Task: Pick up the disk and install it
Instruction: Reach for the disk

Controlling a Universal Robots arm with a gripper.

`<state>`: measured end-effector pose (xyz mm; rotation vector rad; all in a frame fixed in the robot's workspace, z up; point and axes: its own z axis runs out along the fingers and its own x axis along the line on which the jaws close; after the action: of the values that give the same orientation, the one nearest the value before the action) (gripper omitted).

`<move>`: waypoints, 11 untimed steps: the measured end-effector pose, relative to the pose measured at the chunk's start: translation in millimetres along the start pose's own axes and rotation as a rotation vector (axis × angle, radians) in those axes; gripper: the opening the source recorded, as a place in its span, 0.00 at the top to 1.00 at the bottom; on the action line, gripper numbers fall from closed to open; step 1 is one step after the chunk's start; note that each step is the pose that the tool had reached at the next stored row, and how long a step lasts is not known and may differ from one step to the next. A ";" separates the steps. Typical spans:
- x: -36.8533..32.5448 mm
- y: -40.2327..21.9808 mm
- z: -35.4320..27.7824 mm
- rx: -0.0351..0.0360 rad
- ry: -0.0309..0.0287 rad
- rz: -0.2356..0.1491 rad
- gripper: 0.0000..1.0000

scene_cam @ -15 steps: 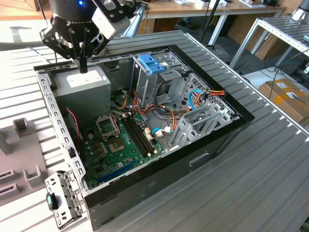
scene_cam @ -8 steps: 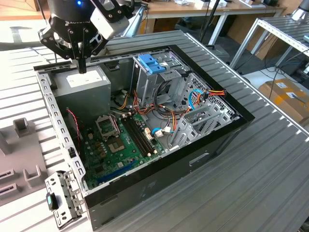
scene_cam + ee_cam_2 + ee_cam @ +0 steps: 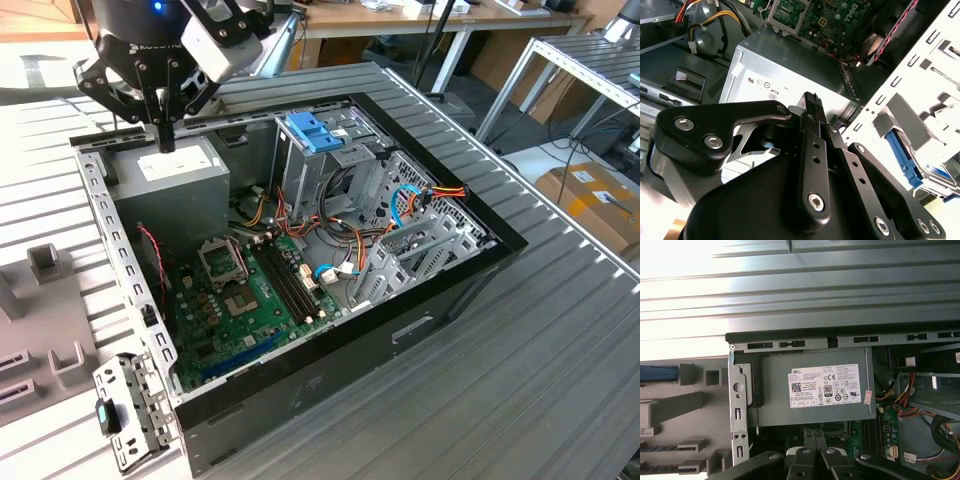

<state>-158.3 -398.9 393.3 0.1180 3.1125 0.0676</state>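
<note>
- Gripper (image 3: 165, 140) hangs over the grey power supply (image 3: 175, 170) in the open computer case (image 3: 350, 370) — fingers pressed together, holding nothing
- Disk (image 3: 657, 373) lies outside the case, in the grey holder (image 3: 690, 402) — apart from the gripper

The tool (image 3: 812, 100) is matte black, its angular linkage arms (image 3: 735, 122) pinned with silver hex screws (image 3: 684, 123); a blue light (image 3: 157, 6) glows on its body.

The black gripper (image 3: 166, 138) hangs pointing straight down at the exterior view's upper left, its two slim fingers (image 3: 808, 436) pressed together with nothing between them.
</note>
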 end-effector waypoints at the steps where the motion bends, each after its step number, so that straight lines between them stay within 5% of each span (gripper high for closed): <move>1: 0.3 0.0 0.0 -0.0001 0.0000 0.000 0.89; 11: 5.6 -0.4 -0.2 0.0000 0.0000 0.000 0.89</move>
<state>-164.0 -398.9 393.3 0.1179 3.1125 0.0676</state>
